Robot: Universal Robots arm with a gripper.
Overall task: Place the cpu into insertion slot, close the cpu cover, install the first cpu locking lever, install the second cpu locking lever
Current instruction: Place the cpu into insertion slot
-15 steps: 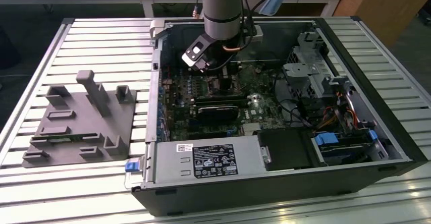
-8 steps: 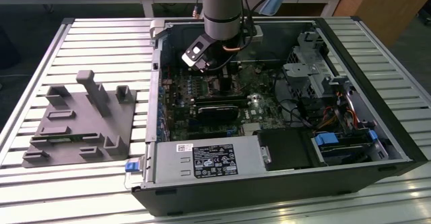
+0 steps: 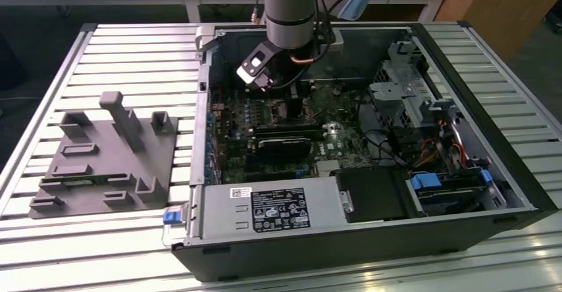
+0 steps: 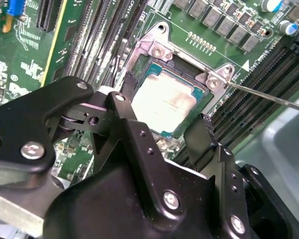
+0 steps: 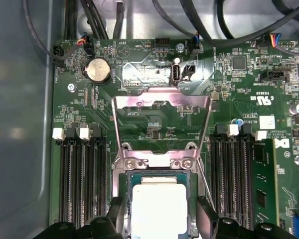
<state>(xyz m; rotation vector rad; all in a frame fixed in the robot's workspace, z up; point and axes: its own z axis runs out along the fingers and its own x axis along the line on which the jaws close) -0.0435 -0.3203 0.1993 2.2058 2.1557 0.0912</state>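
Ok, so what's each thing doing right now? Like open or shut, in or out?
cpu: lying flat in the slot.
slot: filled, not covered.
cover: open, swung up off the slot.
lever: unhooked, sticking out free.
gripper: open, one finger on each side of the cpu.
case: lying on its side, side panel off.

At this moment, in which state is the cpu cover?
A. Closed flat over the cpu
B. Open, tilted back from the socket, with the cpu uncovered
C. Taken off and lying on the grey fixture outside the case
B: in the first wrist view the cpu cover is tilted back at its hinge, the green board shows through its cut-out, and the cpu lies bare, with no frame over it.
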